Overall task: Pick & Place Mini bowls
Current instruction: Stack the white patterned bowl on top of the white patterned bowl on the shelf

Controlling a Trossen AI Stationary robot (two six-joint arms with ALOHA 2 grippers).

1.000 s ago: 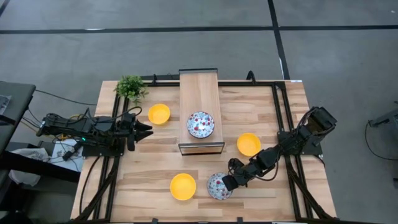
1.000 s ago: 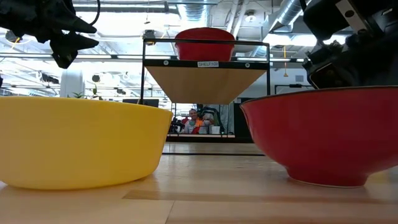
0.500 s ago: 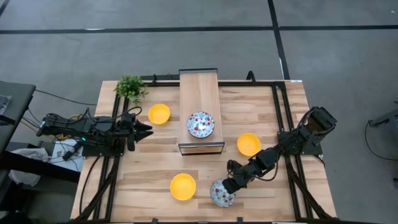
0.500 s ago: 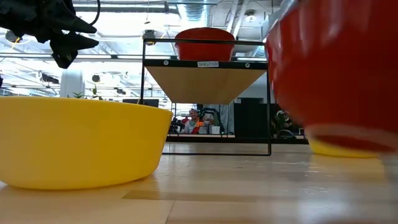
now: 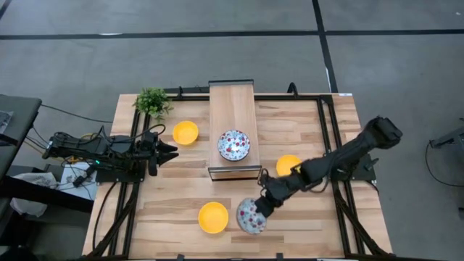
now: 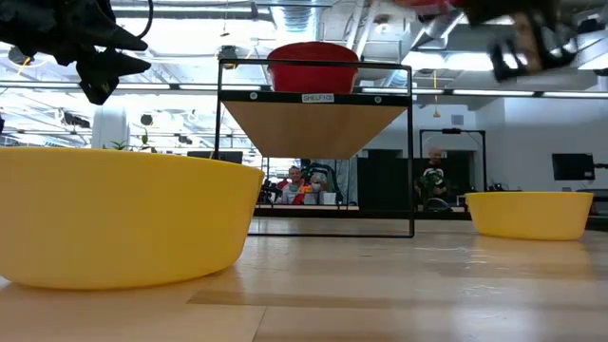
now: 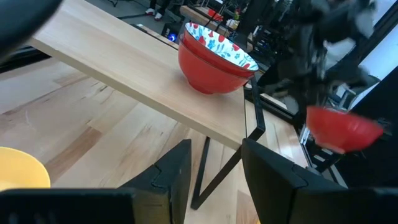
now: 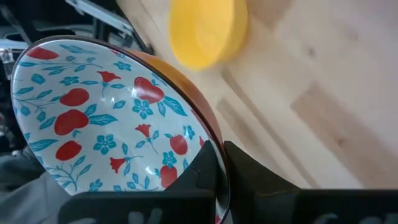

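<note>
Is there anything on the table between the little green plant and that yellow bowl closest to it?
No. In the high view, only bare wood lies between the plant and the nearest yellow bowl.

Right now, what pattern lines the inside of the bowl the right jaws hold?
Red and blue flowers on white inside the floral bowl, red outside; the right wrist view shows it best.

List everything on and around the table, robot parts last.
Yellow bowls: three, plain yellow; one beside the shelf on the plant's side, one at the table's front, one partly hidden under the right arm.
Floral bowls: white inside with red-and-blue flowers, red outside; two stacked on the shelf, one lifted off the table.
Shelf: one, light wood, table's middle.
Potted plant: one, green, back corner.
Table: one, light wood.
People: small figures in the room behind.
Left gripper: dark, open, waiting at the table's left edge.
Right gripper: dark, shut on the lifted floral bowl's rim.
</note>
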